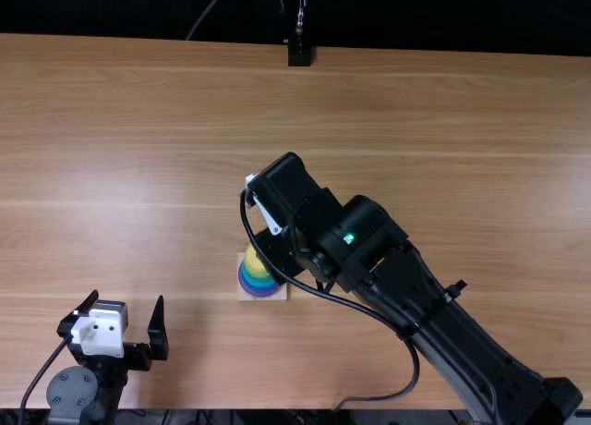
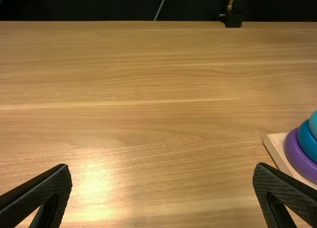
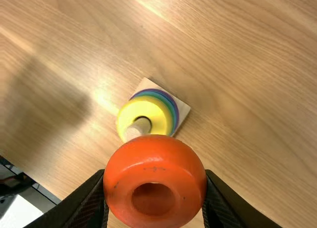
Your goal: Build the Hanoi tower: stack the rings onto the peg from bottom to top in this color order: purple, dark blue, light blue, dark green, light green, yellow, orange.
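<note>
Above the stack, the right arm's gripper (image 1: 268, 245) hangs partly hidden by its own arm. In the right wrist view, that gripper (image 3: 155, 188) is shut on the orange ring (image 3: 154, 158), held near the tip of the wooden peg (image 3: 138, 128). Around the peg lies the yellow ring (image 3: 148, 108), with bluish rings and the purple ring (image 3: 171, 100) beneath on the square base (image 3: 182, 110). The left gripper (image 1: 117, 325) is open at the lower left of the top view; in its wrist view, the gripper (image 2: 162, 186) has nothing between its fingers, and the purple ring (image 2: 299, 157) sits to one side.
The right arm (image 1: 416, 286) stretches diagonally over the table (image 1: 443, 148) from the lower right corner, with a loose cable along it. A black stand (image 1: 300, 51) rises at the table's far edge.
</note>
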